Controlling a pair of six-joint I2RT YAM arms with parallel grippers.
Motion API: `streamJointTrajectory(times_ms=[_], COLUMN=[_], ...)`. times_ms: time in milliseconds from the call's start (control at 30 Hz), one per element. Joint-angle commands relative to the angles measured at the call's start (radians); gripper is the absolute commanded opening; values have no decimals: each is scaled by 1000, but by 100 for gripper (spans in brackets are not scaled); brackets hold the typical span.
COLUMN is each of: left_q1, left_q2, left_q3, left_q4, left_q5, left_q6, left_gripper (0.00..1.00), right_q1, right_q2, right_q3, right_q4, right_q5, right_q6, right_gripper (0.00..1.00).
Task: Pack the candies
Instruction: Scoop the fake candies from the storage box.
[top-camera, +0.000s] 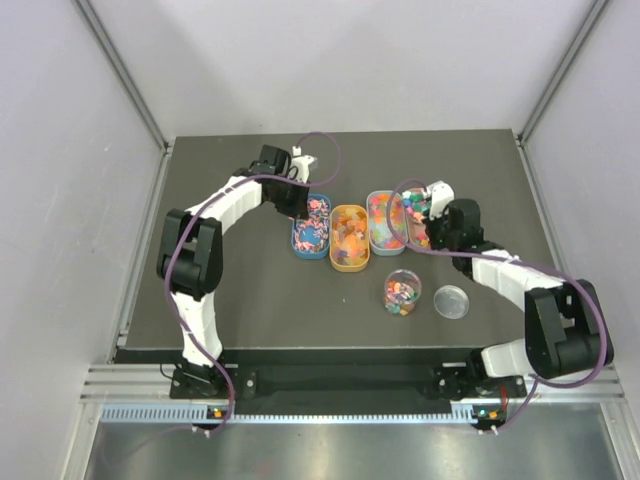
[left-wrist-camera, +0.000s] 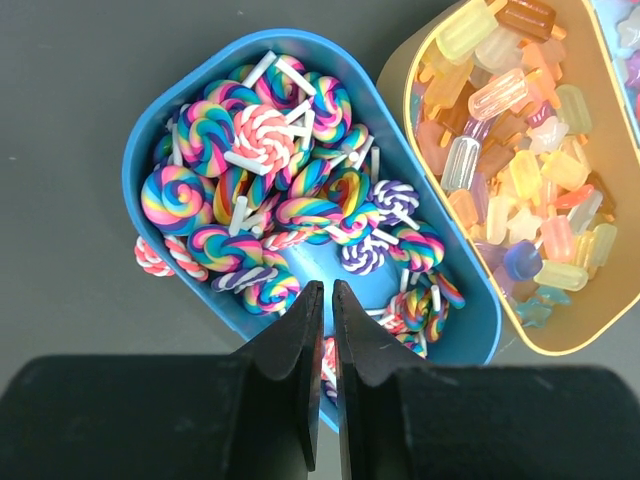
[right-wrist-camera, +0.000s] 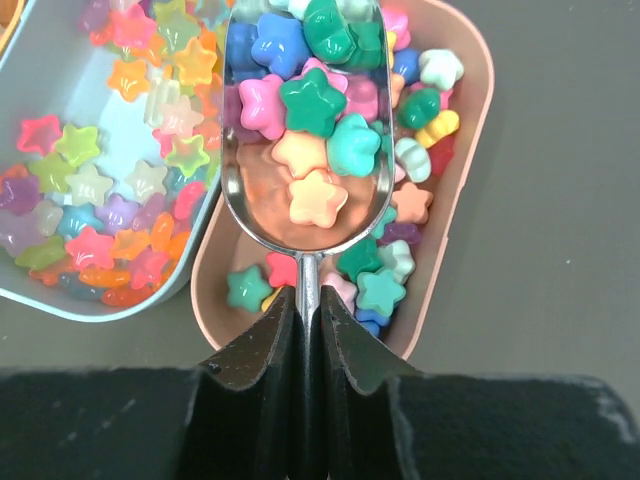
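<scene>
Overhead, the left tool (top-camera: 297, 205) hangs at the blue tray (top-camera: 310, 252), well apart from the right tool (top-camera: 420, 215). Left wrist: the tool is almost closed and holds nothing; lollipop candies (left-wrist-camera: 262, 135) lie just beyond it. Right wrist: the tool grips the scoop (right-wrist-camera: 330, 235) by its handle; star candies (right-wrist-camera: 312, 100) fill it, above the pink tray (right-wrist-camera: 478, 110).

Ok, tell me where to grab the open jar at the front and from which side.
Take the jar by its clear side wall, coming in level from the left arm's side. It stands upright and open with candies inside, so a grasp from above risks them; the lid lies at its right and the trays stand behind it.
</scene>
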Motion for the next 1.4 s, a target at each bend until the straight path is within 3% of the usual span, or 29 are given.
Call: streamJointTrajectory(times_ms=[0, 333, 567, 667, 933, 1067, 1367], left_q1=[-3, 15, 20, 18, 17, 17, 17], left_q2=[-63, -17, 14, 3, -64, -78, -32], left_q3=[32, 176, 332, 360, 286, 271, 282], left_q4=[-4, -145, -256, -262, -281, -282, -261], left_q5=[-19, -86, -100, -67, -42, -44, -86], left_q6=[59, 194, 220, 192, 174, 174, 179], left_gripper=[13, 14, 15, 15, 16, 16, 16], right_q1=[9, 9, 6, 5, 6, -7, -20], right_q2=[-56, -80, -22, -30, -216, -338, -631], right_q3=[30, 177, 465, 508, 395, 350, 214], right_q4=[72, -17, -232, -328, -503, -692, -855], right_q5=[-19, -56, -157, -232, -347, -439, -544], right_q6=[-5, 27, -37, -98, -312, -511, -663], right_gripper=[0, 0, 0, 0, 0, 0, 0])
